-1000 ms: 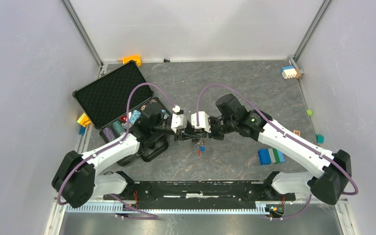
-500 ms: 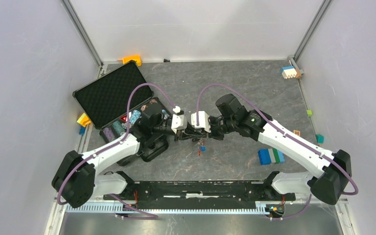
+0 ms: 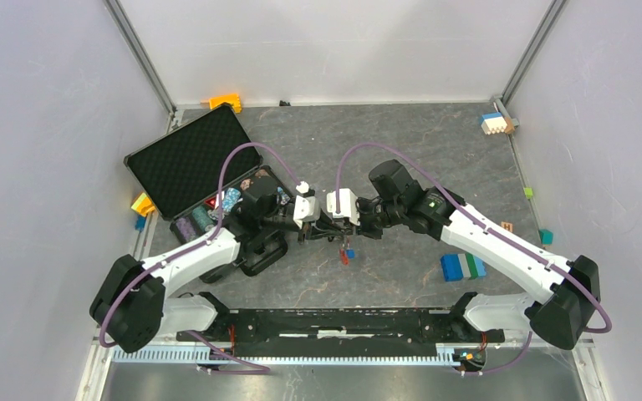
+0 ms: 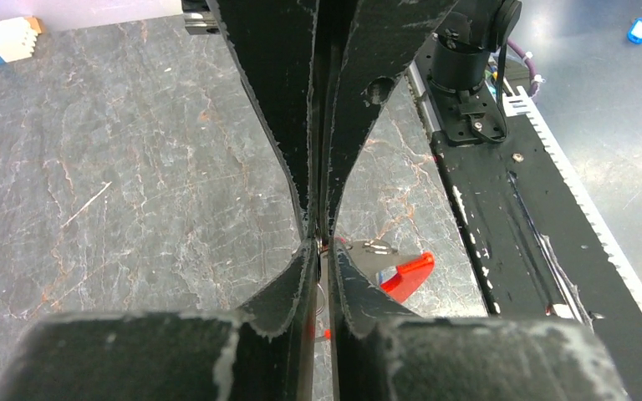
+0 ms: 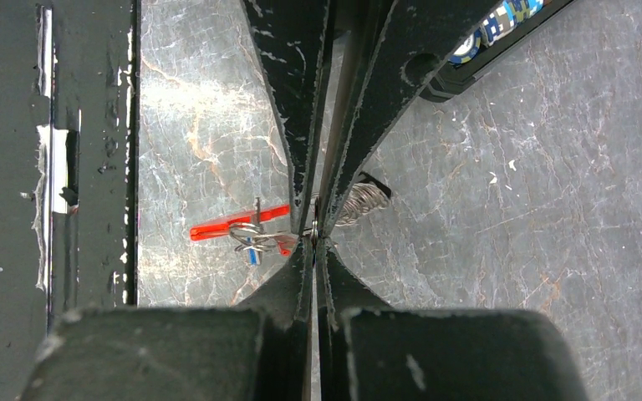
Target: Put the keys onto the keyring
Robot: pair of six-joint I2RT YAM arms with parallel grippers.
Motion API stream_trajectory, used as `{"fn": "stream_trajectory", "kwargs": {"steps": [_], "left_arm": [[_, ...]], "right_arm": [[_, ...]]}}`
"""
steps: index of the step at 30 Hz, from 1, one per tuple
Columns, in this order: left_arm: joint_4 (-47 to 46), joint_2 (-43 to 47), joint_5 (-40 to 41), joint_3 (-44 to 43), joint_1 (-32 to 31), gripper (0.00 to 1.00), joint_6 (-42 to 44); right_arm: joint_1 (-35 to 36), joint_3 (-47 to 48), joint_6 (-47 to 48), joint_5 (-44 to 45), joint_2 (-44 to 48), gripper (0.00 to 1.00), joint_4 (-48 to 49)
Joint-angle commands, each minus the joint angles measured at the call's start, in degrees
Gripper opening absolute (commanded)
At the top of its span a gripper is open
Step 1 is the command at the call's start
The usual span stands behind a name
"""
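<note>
Jaws pressed shut on both sides, the left gripper [image 4: 319,241] and right gripper [image 5: 315,236] meet tip to tip above the table [image 3: 401,150], each pinching the keyring [image 5: 364,200], with its red clip [image 5: 217,227] and the keys [image 3: 349,251] dangling just below.

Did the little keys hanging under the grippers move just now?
Yes, a tiny bit. The keys swung slightly to the right, toward the blue and green block, which stayed put.

No text, label, brand, number or sign legible in any view. Patterned chips [image 3: 201,219] in the open case [image 3: 185,159] near the left tool [image 3: 305,233]: markings unreadable.
</note>
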State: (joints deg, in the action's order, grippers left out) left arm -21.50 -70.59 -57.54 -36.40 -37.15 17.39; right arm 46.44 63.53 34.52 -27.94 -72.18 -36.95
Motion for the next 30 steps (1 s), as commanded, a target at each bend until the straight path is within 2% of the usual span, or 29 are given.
{"fn": "stream_trajectory", "kwargs": {"steps": [1,10,16,19,23,26,30], "left_arm": [[-2.37,-1.12,-1.52,-0.07,-0.6,0.13,-2.43],[-2.66,-1.16,-1.44,-0.4,-0.67,0.02,-2.88],[-8.88,0.23,-0.82,2.29,-0.65,0.02,-5.82],[-13.12,1.01,-1.48,4.03,-0.23,0.02,-7.81],[-21.57,1.1,-3.44,6.46,0.79,0.02,-12.67],[-25.84,0.97,-3.96,7.11,1.22,0.02,-15.52],[-26.7,1.41,-4.25,6.92,1.46,0.02,-16.67]], "right_arm": [[-0.22,0.85,-0.64,-1.43,1.31,0.0,3.74],[-0.21,0.58,-0.68,-1.67,1.02,0.0,3.74],[-0.38,0.1,-0.66,-1.48,1.44,0.0,4.05],[-1.11,-0.65,-0.86,-1.78,2.41,0.1,4.51],[-2.86,-2.03,-1.12,-5.01,4.16,0.32,5.28],[-4.09,-3.05,-0.68,-7.61,5.46,0.41,5.38],[-5.9,-4.39,-0.29,-11.06,7.13,0.46,5.69]]}}
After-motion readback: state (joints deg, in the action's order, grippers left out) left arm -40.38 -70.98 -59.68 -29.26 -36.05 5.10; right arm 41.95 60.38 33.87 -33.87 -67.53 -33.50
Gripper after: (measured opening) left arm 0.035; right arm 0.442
